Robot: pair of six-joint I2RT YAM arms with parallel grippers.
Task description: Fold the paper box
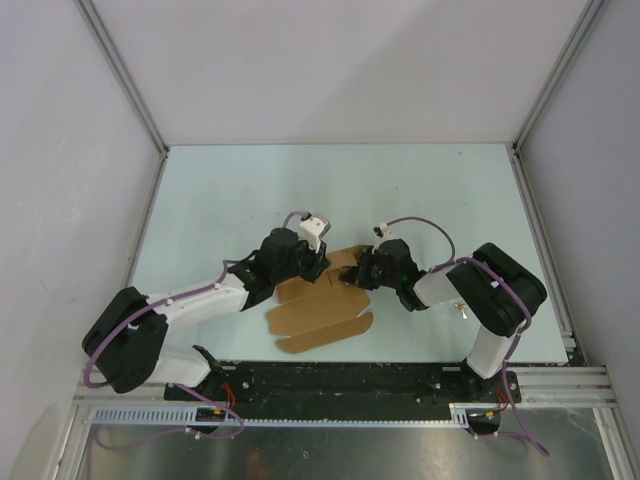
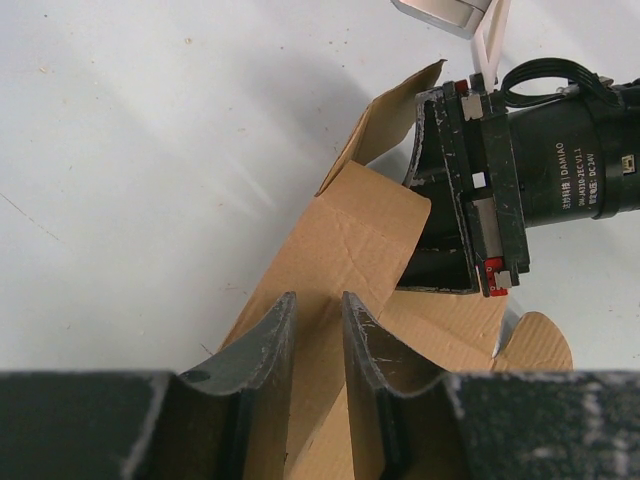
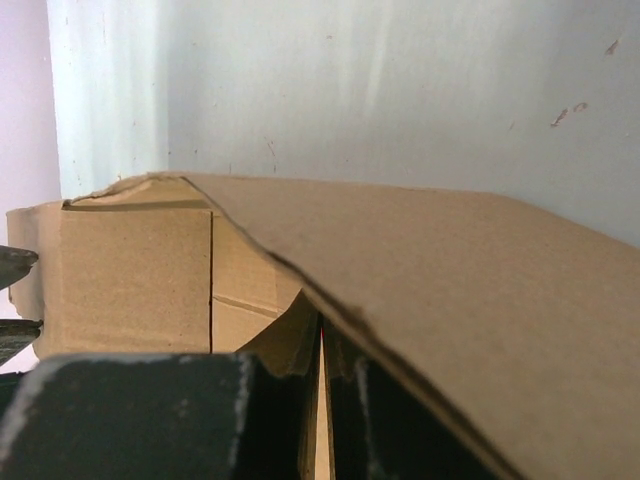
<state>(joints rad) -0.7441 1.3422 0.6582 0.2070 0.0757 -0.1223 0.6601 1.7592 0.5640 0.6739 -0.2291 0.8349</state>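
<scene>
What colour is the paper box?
The paper box is plain brown; the left wrist view shows it best.

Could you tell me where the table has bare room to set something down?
Bare: the far half of the table, between the box and the back wall, and the strip left of the left arm. Crowded: the near centre, where it and the right arm meet on the box.

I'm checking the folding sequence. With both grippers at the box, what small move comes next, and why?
Probably the right gripper should open and back away from the box, its flap already pushed in: it is shut on a raised edge of the paper box, while the left gripper straddles a neighbouring panel, seemingly steadying it.
</scene>
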